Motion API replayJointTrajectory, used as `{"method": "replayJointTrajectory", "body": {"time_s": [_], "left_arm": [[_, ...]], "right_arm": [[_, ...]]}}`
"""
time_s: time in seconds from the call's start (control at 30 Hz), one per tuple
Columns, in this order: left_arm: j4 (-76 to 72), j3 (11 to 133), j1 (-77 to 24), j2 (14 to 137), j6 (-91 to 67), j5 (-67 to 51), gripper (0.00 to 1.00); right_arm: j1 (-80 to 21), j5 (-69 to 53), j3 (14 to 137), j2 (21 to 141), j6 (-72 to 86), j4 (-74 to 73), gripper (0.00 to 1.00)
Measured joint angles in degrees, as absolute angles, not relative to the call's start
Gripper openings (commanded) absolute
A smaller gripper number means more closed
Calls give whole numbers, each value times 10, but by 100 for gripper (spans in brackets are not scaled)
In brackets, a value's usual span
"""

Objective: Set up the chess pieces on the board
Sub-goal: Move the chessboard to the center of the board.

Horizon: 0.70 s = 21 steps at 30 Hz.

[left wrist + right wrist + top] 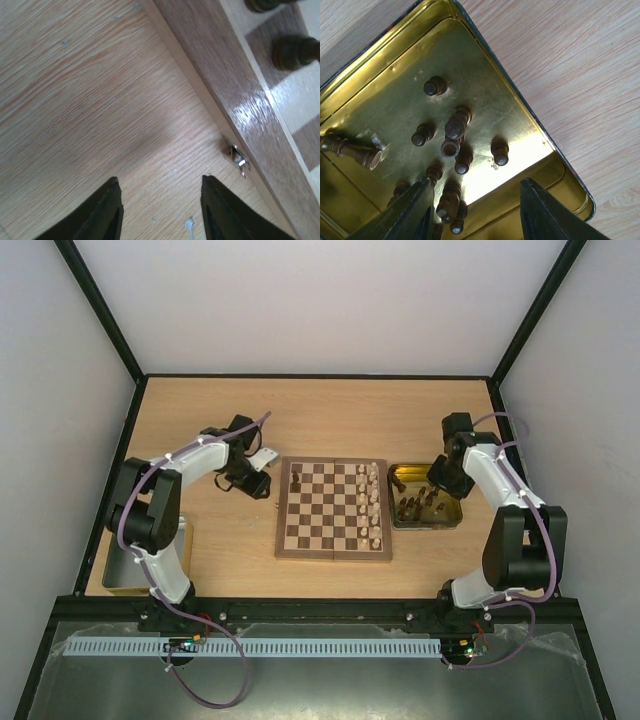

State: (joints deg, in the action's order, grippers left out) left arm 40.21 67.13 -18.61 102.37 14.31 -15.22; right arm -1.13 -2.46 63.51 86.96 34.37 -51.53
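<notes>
The board (333, 554) lies mid-table. Cream chess pieces (373, 502) fill its two right columns. A dark piece (296, 480) stands near its far left corner. My left gripper (258, 483) hovers low over bare table just left of the board. In the left wrist view, that gripper (161, 181) is open and empty beside the board's border (240, 95), with two dark pieces (292, 52) at the edge. My right gripper (476, 182) is open above several dark pieces (457, 122) standing and lying in the shiny yellow tin (530, 185), gripping none.
The yellow tin (426, 524) sits right of the board, touching or nearly touching it. A grey box (115, 575) rests at the table's near left corner. A small metal clasp (238, 161) juts from the board's left side. Black frame rails edge the table.
</notes>
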Motion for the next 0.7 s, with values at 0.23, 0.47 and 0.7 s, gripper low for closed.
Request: {"method": "replayJointTrajectory", "body": {"time_s": [0.23, 0.47, 0.7], "left_arm": [[392, 673, -197, 1047, 140, -148, 19], [381, 673, -201, 1051, 138, -138, 4], [380, 676, -210, 1072, 137, -135, 2]], "right_arm": [[-12, -42, 612, 843, 349, -515, 43], [-12, -47, 601, 840, 349, -515, 41], [-14, -52, 601, 840, 349, -515, 40]]}}
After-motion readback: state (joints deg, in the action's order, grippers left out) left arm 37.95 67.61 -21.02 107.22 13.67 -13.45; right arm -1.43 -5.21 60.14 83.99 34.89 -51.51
